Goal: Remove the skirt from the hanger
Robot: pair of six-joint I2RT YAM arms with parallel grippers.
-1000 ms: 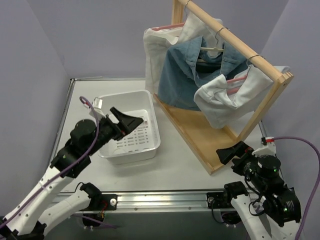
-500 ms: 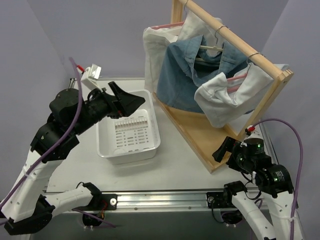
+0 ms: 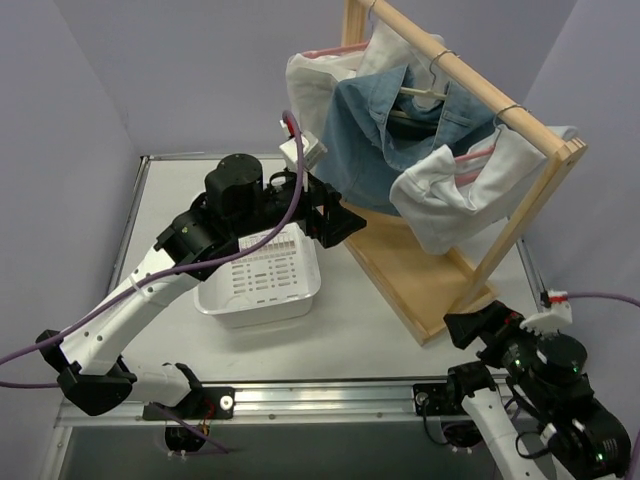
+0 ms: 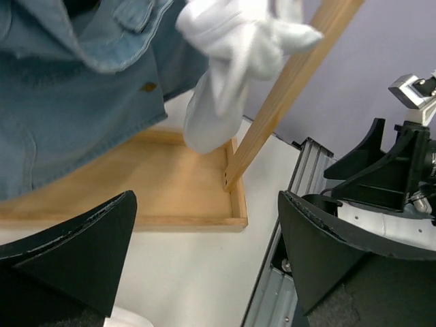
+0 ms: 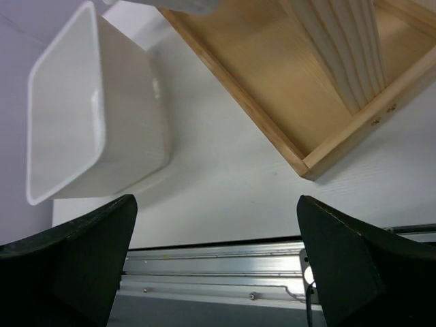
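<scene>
A blue denim skirt (image 3: 365,140) hangs from a pale hanger (image 3: 420,97) on the wooden rack's rail (image 3: 470,85), between two white garments (image 3: 450,195). My left gripper (image 3: 340,218) is held over the basket's right side, just left of the skirt's lower edge, open and holding nothing. The left wrist view has the skirt (image 4: 68,88) at upper left, a white garment (image 4: 231,61) beside it, and my open left gripper (image 4: 204,204) below with the rack base between its fingers. My right gripper (image 3: 470,325) is open and empty, low by the rack's near corner; in its own wrist view the right gripper (image 5: 216,204) frames bare tabletop.
A white slotted basket (image 3: 260,305) sits left of the wooden rack base (image 3: 400,260); it shows in the right wrist view as the basket (image 5: 129,129) beside the rack base (image 5: 272,88). The metal rail (image 3: 320,395) runs along the near table edge. Purple walls close in the sides.
My left arm has swung right, from over the basket's left side to the skirt's lower edge. The right arm shifted only slightly, staying low by the rack corner. Both grippers stayed open.
</scene>
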